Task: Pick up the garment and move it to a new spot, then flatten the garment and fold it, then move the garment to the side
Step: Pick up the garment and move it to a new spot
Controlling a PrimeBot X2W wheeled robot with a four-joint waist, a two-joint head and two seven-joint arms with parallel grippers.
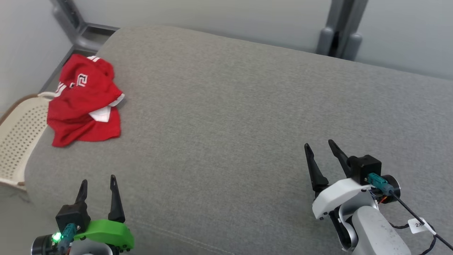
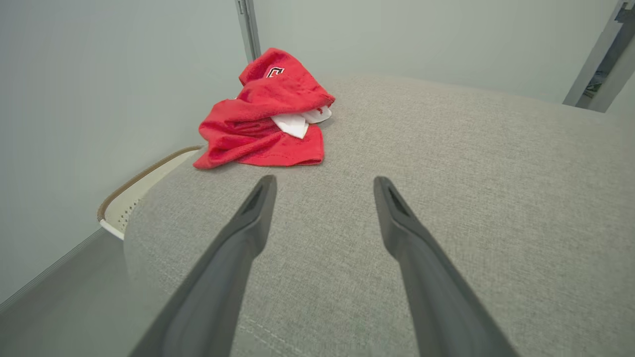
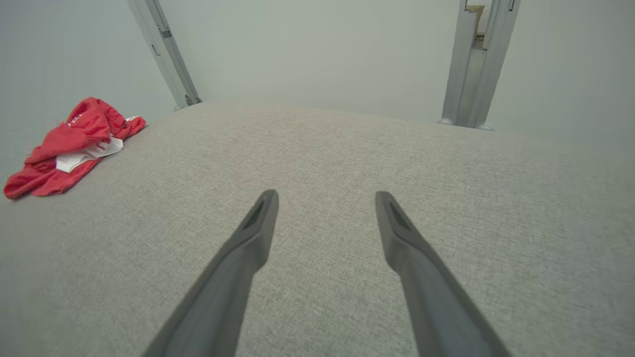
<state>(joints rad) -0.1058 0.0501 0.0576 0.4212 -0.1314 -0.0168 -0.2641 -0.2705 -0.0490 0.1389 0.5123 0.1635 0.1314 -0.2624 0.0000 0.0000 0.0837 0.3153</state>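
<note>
1. Now, head view: the red garment (image 1: 85,102) lies crumpled at the far left corner of the grey cushion (image 1: 230,106), with a white piece of fabric showing among its folds and a white mark on its far part. Its left edge reaches the cushion's left edge. A cream perforated basket (image 1: 17,141) stands just beside the cushion on the left, lower than it. The left gripper (image 1: 98,179) sits at the near left with its fingers spread and nothing between them, well apart from the garment. The right gripper (image 1: 318,142) sits at the near right, likewise spread and empty, over bare cushion. Grey metal posts (image 1: 338,35) stand beyond the far edge.

2. Left wrist view: the left gripper (image 2: 325,179) has its two dark fingers wide apart, holding nothing, above the cushion (image 2: 471,198). The garment (image 2: 263,129) is ahead of the fingertips and a little to the left, not touching them. The basket (image 2: 134,193) rim shows at the left, below the cushion's edge.

3. Right wrist view: the right gripper (image 3: 326,194) is parted wide and empty over the cushion (image 3: 446,223). The garment (image 3: 64,144) lies far off to the left, well apart from the fingers.
</note>
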